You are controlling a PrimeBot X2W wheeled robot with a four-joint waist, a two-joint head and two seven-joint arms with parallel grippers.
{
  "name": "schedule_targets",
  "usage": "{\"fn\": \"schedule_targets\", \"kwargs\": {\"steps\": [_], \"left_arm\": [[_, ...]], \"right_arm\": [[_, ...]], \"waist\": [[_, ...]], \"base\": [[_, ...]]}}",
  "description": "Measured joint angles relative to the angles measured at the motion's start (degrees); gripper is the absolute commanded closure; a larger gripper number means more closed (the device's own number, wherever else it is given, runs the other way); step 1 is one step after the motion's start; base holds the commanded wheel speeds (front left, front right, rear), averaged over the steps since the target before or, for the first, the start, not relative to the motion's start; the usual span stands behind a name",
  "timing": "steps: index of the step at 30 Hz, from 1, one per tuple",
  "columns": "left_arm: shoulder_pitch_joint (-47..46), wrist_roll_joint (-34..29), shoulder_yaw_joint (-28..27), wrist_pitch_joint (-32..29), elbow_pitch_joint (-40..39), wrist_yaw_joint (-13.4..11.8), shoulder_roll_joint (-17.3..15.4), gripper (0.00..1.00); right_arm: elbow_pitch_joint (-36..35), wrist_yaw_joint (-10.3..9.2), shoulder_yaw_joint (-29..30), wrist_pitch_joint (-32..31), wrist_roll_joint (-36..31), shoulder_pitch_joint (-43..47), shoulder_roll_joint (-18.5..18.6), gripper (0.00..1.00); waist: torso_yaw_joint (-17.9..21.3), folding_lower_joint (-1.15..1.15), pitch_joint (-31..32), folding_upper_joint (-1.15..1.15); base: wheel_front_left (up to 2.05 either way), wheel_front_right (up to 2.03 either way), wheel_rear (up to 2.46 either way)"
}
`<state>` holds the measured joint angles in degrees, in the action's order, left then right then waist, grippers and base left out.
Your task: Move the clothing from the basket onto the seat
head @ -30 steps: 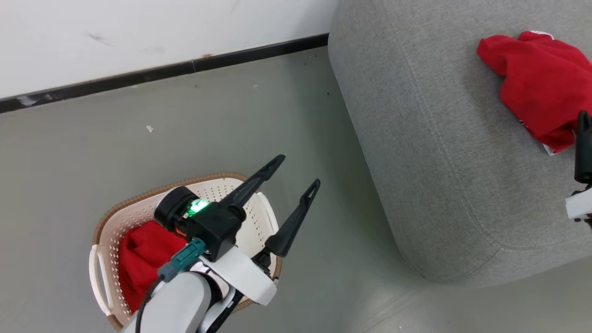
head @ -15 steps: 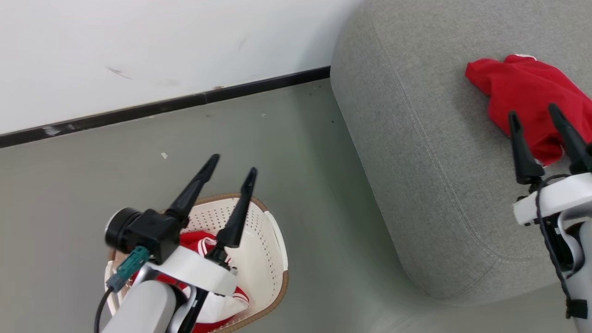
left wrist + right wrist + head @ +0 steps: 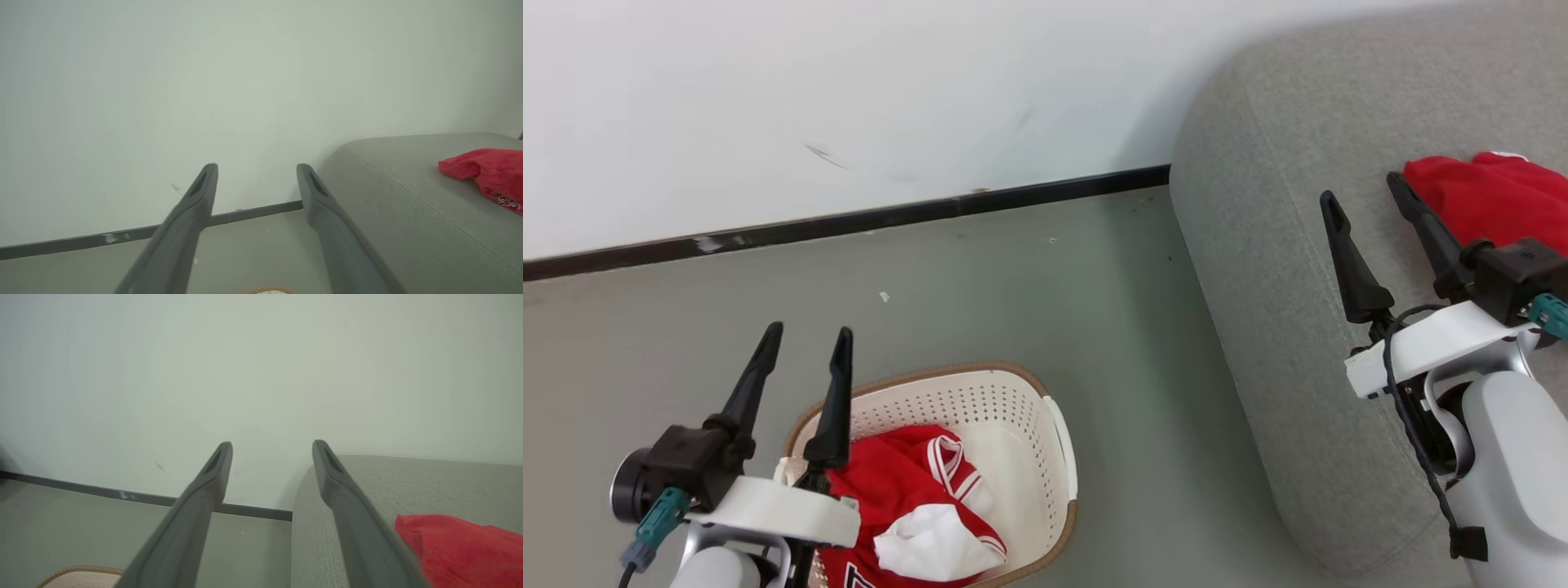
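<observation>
The cream-white perforated plastic basket (image 3: 980,404) looks smooth, its brown rim woven-textured. The bright red cloth garment (image 3: 890,482) inside it is soft and matt. The large grey upholstered sofa (image 3: 1258,327) shows a coarse, matt weave; the grey-green floor (image 3: 1013,310) is smooth.

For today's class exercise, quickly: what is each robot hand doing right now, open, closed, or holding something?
Left hand: open, holding nothing.
Right hand: open, holding nothing.
</observation>
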<state>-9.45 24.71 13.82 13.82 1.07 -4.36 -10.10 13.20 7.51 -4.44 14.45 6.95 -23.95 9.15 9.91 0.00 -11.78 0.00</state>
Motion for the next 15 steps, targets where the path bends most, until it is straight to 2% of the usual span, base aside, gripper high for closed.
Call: {"fn": "schedule_targets", "kwargs": {"steps": [15], "left_arm": [[6.14,1.35,-4.26,0.45,0.20,-1.54,0.98,0.00]], "right_arm": [[-2.22,0.00,2.48,0.00,-3.54,6.69,-3.59,0.00]], "waist": [[-5.71,0.00,4.86,0.00]], "base": [[0.00,0.00,0.00]]}}
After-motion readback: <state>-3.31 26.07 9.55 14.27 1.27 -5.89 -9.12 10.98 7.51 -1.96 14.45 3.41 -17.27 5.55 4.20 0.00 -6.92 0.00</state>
